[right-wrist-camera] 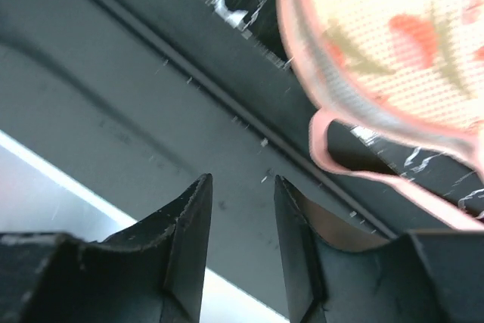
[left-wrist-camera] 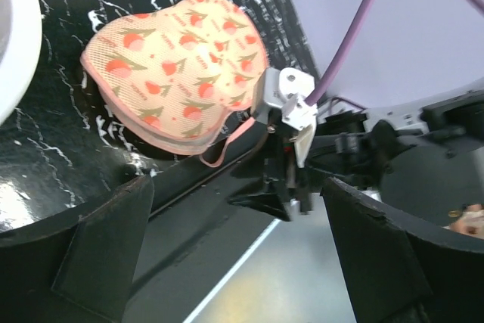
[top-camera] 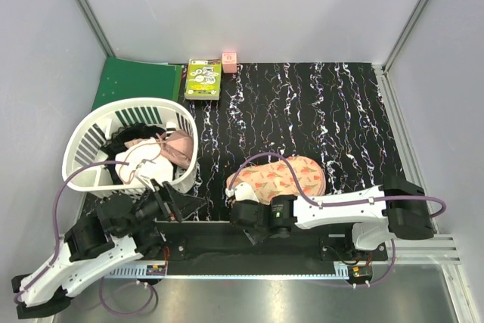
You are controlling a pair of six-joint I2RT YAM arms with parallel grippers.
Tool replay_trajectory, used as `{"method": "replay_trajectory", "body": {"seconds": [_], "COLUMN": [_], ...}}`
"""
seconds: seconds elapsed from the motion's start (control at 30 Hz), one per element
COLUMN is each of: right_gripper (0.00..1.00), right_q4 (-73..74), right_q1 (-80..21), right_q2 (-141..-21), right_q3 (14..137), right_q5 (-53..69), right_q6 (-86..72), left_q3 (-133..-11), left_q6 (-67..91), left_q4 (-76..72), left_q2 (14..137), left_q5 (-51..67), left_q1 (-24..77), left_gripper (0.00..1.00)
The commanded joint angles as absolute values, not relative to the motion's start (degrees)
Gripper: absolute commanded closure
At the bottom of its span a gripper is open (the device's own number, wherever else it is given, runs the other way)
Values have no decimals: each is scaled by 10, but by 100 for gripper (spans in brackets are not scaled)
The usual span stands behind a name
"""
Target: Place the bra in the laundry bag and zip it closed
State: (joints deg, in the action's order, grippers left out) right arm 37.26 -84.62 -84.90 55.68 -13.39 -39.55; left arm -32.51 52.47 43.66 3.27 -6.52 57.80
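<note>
Marbled tabletop (top-camera: pixel 302 111), laundry bag (right-wrist-camera: pixel 378 28) beside narrow empty right tool (right-wrist-camera: pixel 240 187), left tool (left-wrist-camera: pixel 236 184) wide

Qty 1 ea: laundry bag (top-camera: pixel 283 177), bra (top-camera: pixel 179 145), wht basket (top-camera: pixel 83 138), grn box (top-camera: pixel 204 79), pink cube (top-camera: pixel 229 61), grn board (top-camera: pixel 136 81).

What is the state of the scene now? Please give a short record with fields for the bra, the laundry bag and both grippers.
bra: in the white basket, on top of other clothes
laundry bag: lying on the black mat, outside the basket
left gripper: open, holding nothing, close to the basket's near side
right gripper: slightly open, holding nothing, beside the bag's pink loop
progress: bra not yet in the bag
</note>
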Motion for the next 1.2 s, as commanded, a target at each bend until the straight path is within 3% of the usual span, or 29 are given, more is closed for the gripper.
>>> {"method": "replay_trajectory", "body": {"seconds": [0.0,0.2,0.47,0.8,1.17], "right_gripper": [53,43,52,48,55], "right_q4": [346,319,231,199,186], "right_q1": [-847,-834,-788,-730,-705], "right_q2": [-835,-774,-698,-779,-855], "right_q3": [546,510,453,475,502], "right_q5": [-261,-304,-190,-103,-38], "right_q6": [-394,-342,-237,-143,-87], "left_q3": [-337,-337,-331,-355,-380], "left_q6": [556,548,544,515,469], "left_q4": [436,440,424,397,382], "left_q2": [22,73,100,148,214], "left_q5": [-68,-33,-28,-34,-12], "left_q1": [581,581,581,581,581], "left_gripper": [1,1,1,1,1]}}
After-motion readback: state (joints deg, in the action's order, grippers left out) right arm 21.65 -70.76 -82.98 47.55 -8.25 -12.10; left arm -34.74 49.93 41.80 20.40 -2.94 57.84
